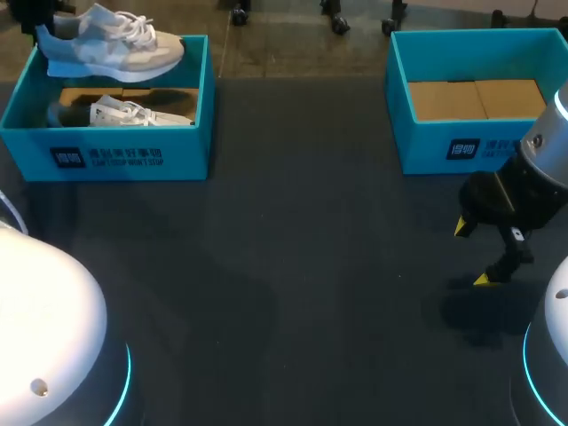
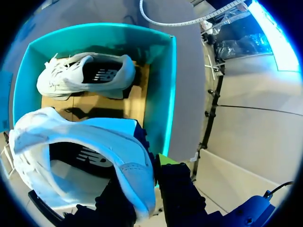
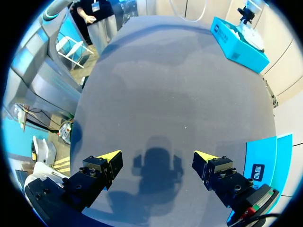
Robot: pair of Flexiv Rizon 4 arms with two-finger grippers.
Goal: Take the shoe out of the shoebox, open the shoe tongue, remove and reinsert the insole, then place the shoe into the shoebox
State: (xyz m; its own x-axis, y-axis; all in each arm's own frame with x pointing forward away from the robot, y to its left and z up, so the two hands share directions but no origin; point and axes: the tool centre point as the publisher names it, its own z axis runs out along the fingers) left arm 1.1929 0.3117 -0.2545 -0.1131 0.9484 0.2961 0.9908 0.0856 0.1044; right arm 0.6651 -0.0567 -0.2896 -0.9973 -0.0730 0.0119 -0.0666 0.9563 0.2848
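A pale grey-and-white shoe (image 1: 111,46) hangs over the left teal shoebox (image 1: 133,158), level with its rim. In the left wrist view my left gripper (image 2: 144,187) is shut on the heel of this shoe (image 2: 85,142), with one yellow fingertip (image 2: 164,159) showing beside the heel. A second white shoe (image 2: 85,75) stands upright on the cardboard floor of the box (image 2: 163,94), also visible in the head view (image 1: 129,113). My right gripper (image 1: 475,255) stands open above the bare table at the right, with nothing between its fingers (image 3: 158,156).
A second teal shoebox (image 1: 444,151) stands at the back right, just behind my right gripper, holding only cardboard. A dark mat (image 1: 293,266) covers the table between the boxes. White arm bases (image 1: 44,328) fill the front corners.
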